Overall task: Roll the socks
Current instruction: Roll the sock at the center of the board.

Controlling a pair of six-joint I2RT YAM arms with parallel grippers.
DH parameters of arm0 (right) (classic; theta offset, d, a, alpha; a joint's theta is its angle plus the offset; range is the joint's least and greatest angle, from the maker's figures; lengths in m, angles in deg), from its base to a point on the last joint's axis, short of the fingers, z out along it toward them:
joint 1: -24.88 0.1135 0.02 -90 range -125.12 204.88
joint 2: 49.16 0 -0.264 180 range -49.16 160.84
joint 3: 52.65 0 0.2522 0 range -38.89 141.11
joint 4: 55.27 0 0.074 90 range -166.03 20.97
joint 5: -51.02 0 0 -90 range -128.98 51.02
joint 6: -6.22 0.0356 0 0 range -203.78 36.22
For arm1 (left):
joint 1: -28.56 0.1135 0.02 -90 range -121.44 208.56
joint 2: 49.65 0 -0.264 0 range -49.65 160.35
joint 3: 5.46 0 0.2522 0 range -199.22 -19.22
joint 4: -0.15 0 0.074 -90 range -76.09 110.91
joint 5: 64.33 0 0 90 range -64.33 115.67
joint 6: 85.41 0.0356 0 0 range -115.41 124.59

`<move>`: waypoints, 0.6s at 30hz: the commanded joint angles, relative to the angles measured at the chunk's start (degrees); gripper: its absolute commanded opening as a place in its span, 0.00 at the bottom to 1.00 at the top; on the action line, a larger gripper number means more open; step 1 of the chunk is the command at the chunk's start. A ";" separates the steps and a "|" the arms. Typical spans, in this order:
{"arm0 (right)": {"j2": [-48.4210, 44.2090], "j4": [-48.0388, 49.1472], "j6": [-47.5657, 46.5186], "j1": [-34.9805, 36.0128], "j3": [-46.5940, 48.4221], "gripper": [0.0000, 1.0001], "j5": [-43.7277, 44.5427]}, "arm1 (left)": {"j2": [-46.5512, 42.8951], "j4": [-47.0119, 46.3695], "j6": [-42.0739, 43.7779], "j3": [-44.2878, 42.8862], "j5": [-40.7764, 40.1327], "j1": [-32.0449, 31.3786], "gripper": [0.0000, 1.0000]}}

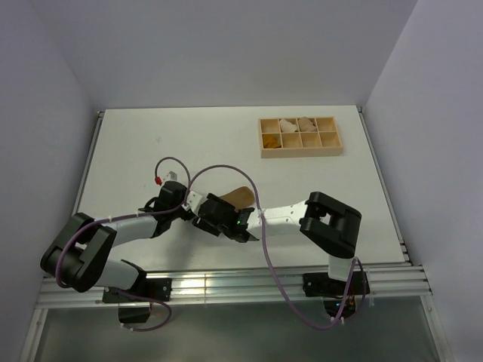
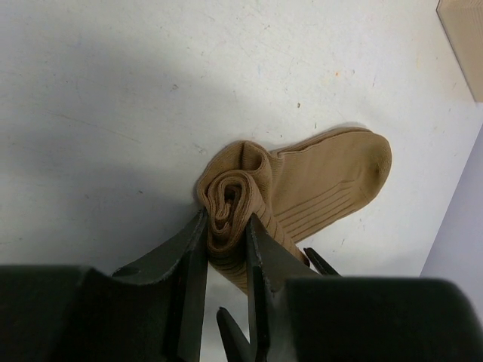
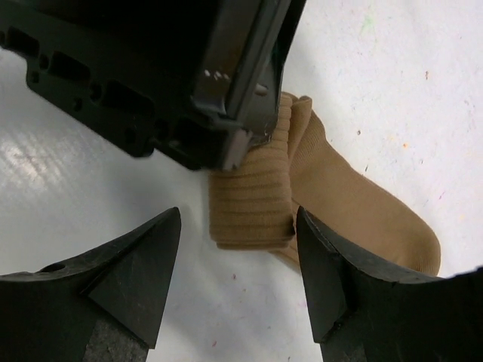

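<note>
The socks show as tan-brown ribbed fabric [image 2: 332, 177] lying on the white table, with one end wound into a tight roll [image 2: 226, 200]. My left gripper [image 2: 226, 230] is shut on that roll, one finger on each side. In the right wrist view the roll [image 3: 253, 200] sticks out below the left gripper's black body [image 3: 151, 75]. My right gripper [image 3: 238, 234] stands open just in front of the roll's end, holding nothing, and its right finger [image 3: 324, 264] is close beside the fabric. From above, both grippers [image 1: 202, 205] [image 1: 216, 215] meet at the sock [image 1: 238, 197].
A wooden compartment box [image 1: 300, 148] holding pale rolled bundles stands at the back right of the table, and its corner [image 2: 464, 38] shows in the left wrist view. Purple cables loop over the arms near the sock.
</note>
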 commanded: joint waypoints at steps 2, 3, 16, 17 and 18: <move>2.75 3.39 -4.37 1.46 3.08 0.70 3.34 | -0.58 1.97 1.67 -1.54 -1.08 -0.27 0.06; 3.19 3.31 -4.72 1.64 3.26 0.68 3.52 | -0.49 2.06 1.67 -1.72 -0.91 -0.27 0.06; 10.05 -1.79 -5.60 2.70 5.81 0.46 5.81 | -1.19 3.91 0.53 -2.51 -0.03 -0.27 0.06; 10.40 -2.75 -5.42 2.87 5.81 0.41 5.81 | -1.19 4.08 0.18 -2.51 -0.03 -0.27 0.06; 10.58 -3.20 -4.99 2.78 5.81 0.38 5.63 | -1.11 4.00 0.09 -2.60 -0.03 -0.27 0.07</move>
